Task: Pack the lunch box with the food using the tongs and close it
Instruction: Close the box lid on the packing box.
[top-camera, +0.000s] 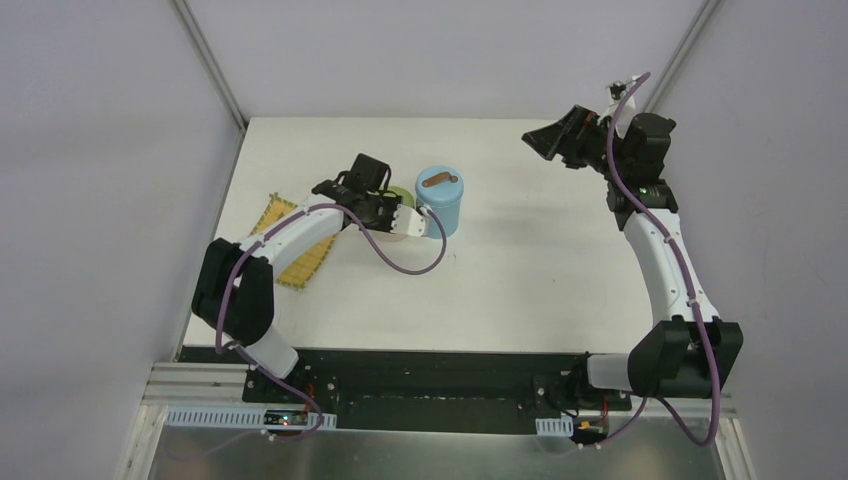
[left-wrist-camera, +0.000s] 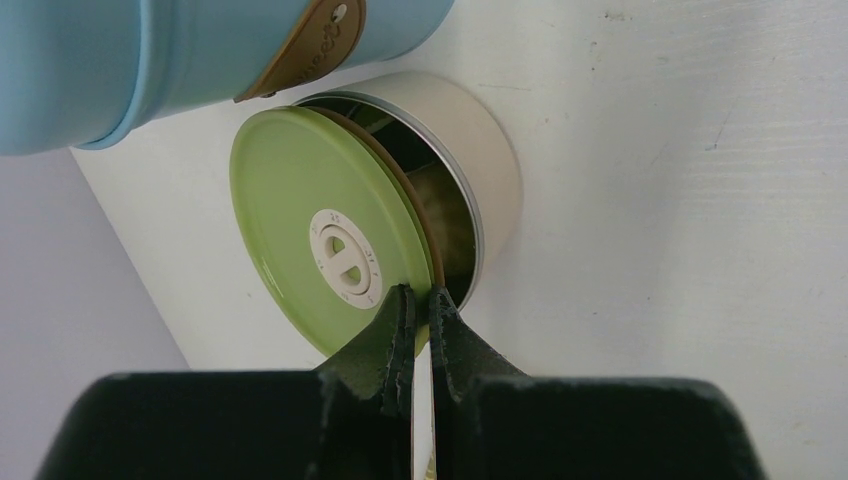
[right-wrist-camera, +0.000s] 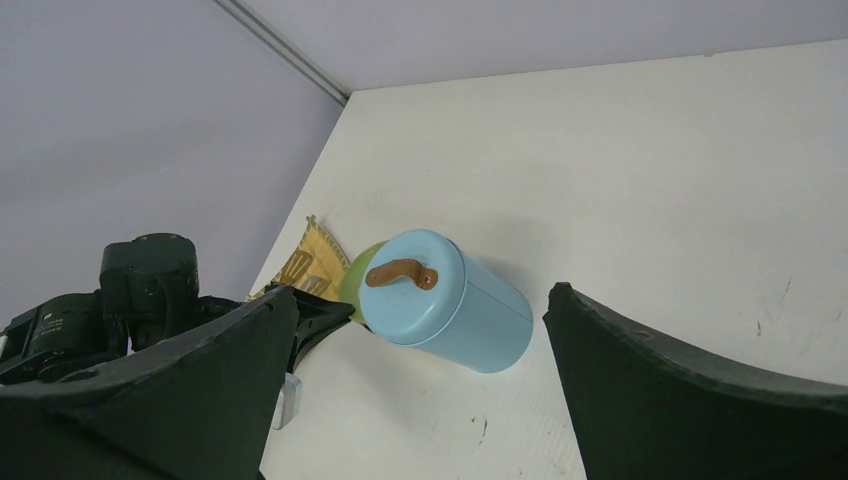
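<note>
The lunch box's short bowl (left-wrist-camera: 492, 170) stands on the table beside its tall light-blue cylinder (top-camera: 440, 201), whose blue lid with a brown handle is on. My left gripper (left-wrist-camera: 421, 296) is shut on the rim of the olive-green disc lid (left-wrist-camera: 300, 200). The lid is tilted against the bowl's mouth, leaving a gap. Something pale shows inside the bowl, too dim to name as food. The tongs are not clearly visible. My right gripper (top-camera: 552, 140) hangs open and empty high over the table's far right, and its view looks down on the cylinder (right-wrist-camera: 450, 300).
A yellow woven mat (top-camera: 291, 256) lies at the table's left edge, partly under the left arm. The purple cable of the left arm loops over the table just in front of the bowl. Grey walls close in on the left and back edges.
</note>
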